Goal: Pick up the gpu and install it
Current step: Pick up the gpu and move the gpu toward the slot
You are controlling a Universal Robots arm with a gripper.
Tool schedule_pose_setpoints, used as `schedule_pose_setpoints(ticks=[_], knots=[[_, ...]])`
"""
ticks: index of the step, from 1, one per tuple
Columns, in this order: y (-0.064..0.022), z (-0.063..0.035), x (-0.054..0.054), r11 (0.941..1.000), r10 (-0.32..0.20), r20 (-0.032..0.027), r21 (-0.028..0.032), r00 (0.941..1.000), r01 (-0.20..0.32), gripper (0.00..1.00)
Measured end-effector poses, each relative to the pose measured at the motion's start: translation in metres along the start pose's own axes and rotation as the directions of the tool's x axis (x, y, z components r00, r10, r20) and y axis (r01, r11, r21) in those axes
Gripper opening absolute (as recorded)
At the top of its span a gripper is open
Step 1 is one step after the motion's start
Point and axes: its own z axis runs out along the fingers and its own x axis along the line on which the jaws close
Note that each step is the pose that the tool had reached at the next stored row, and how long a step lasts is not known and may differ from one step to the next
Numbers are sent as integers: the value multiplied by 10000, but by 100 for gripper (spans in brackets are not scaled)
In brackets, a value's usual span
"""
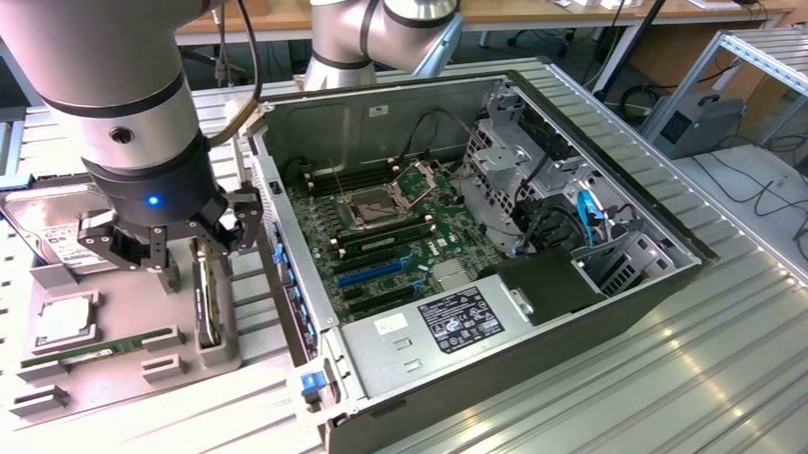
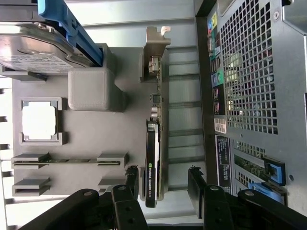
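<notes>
The gpu (image 2: 152, 158) is a thin black card with a silver bracket (image 2: 156, 48) at one end. It stands on edge in a slot of the grey holder tray (image 1: 127, 378), beside the open computer case (image 1: 505, 312). My gripper (image 1: 189, 257) hangs just above the gpu (image 1: 206, 303) at the end away from the bracket. In the wrist view the gripper (image 2: 163, 184) is open, with one black finger on each side of the card. Neither finger touches it, and the card sits nearer one finger than the other.
The tray also holds a silver hard drive (image 2: 33, 50), a square processor (image 2: 40, 121) and a green memory stick (image 2: 67, 162). The case's perforated rear panel (image 2: 254, 72) stands close beside the tray. Inside the case lies the motherboard (image 1: 378, 236) with its slots.
</notes>
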Motion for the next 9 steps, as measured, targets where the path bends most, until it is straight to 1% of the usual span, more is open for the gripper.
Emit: schedule_pose_setpoints(ticks=[9], knots=[[-2, 51, 1, 10000, 0, -1, 0, 10000, 0, 54]])
